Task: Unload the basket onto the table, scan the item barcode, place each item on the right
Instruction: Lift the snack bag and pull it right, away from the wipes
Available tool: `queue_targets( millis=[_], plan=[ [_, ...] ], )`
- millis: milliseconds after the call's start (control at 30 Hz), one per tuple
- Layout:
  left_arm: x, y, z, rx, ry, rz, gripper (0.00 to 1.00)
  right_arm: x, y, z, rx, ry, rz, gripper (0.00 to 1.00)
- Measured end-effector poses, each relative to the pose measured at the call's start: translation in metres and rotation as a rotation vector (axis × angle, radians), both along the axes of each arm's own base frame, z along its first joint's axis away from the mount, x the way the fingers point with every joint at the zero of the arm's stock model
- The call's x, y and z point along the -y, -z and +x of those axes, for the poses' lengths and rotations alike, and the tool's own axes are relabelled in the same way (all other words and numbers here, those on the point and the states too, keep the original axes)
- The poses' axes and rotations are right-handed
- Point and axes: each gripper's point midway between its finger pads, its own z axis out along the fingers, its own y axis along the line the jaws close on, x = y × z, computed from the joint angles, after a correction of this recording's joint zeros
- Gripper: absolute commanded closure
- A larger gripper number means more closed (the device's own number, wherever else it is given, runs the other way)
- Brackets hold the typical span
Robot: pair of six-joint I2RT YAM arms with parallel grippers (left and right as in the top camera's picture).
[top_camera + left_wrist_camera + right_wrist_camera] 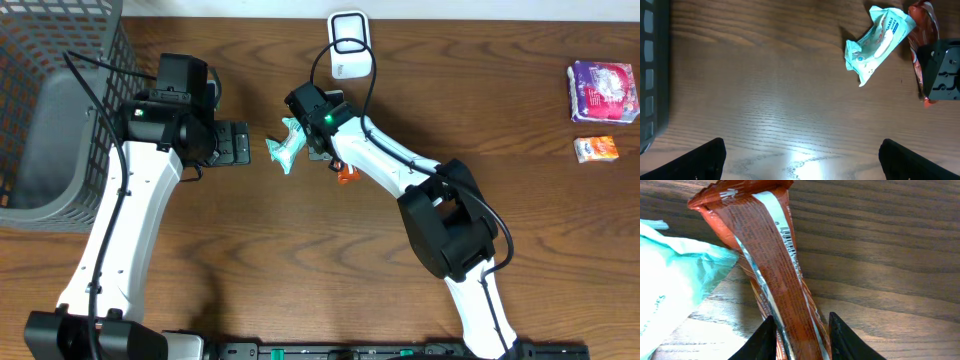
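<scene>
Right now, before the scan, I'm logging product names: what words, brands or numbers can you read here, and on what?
On the orange wrapper: fine print and a barcode beside the silver seam, all too small to read.
On the teal packet: printed letters, too blurred to quote.
On the purple pack: print too small to read.
On the small orange pack: print too small to read.
No text can be quoted with confidence.

A grey basket (35, 45) stands far left, a purple pack (603, 90) and small orange pack (596, 149) far right
</scene>
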Motion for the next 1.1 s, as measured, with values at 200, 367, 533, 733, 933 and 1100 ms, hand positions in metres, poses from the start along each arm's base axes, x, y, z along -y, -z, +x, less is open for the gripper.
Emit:
queue_targets(
  millis=[200, 367, 533, 733, 933, 1100],
  plan=[
    [0.000, 0.000, 0.000, 0.000, 0.000, 0.000, 0.02, 0.001, 0.000, 0.001, 0.005, -0.001, -0.009, 0.99],
    [0.000, 0.000, 0.000, 0.000, 0.000, 0.000, 0.02, 0.000, 0.001, 0.000, -0.004, -0.006, 0.002, 0.99],
    [0.000, 0.000, 0.000, 0.000, 0.000, 0.000, 0.02, 0.000, 0.004, -0.001, -0.064, -0.003, 0.082, 0.99],
    [0.000, 0.000, 0.000, 0.000, 0.000, 0.000, 0.02, 0.013, 0.003, 0.002, -0.227, 0.038, 0.328, 0.99],
    [0.000, 0.000, 0.000, 0.000, 0.000, 0.000, 0.02, 0.053, 0.001, 0.002, -0.391, 0.140, 0.558, 0.99],
    [0.000, 0.000, 0.000, 0.000, 0.000, 0.000, 0.02, 0.073, 0.015, -0.001, -0.443, 0.175, 0.727, 0.86]
  ],
)
